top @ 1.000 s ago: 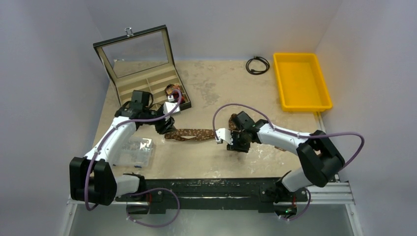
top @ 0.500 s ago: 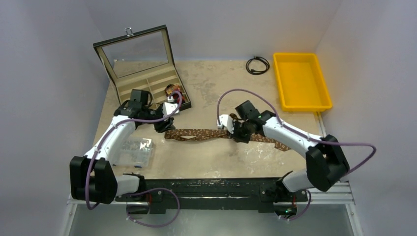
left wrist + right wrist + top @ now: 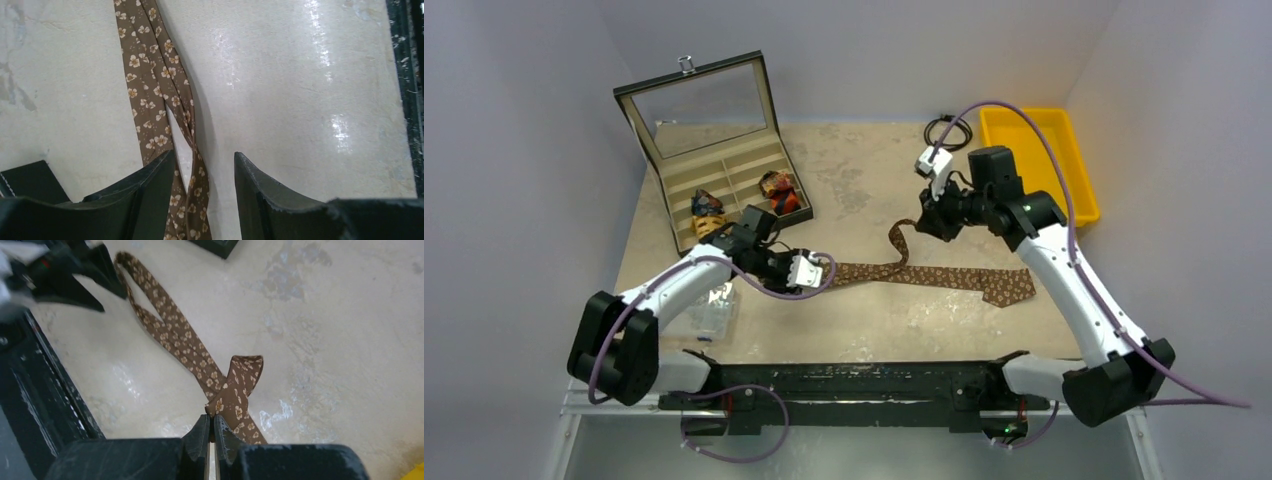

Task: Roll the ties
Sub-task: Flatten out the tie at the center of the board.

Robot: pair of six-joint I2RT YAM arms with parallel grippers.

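Lying limp across the table [image 3: 864,170], the brown tie [image 3: 944,276] is looking soft and slippery; its doubled left end, likely the best hold, is sitting inside the spread left gripper [image 3: 202,162], while the right gripper [image 3: 210,422] is holding the tie up off the table at the twist.

Left hand [image 3: 203,156] low, fingers apart, right hand [image 3: 210,421] raised, fingers closed.

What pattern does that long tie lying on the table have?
The tie is brown with small cream flowers, seen best in the left wrist view.
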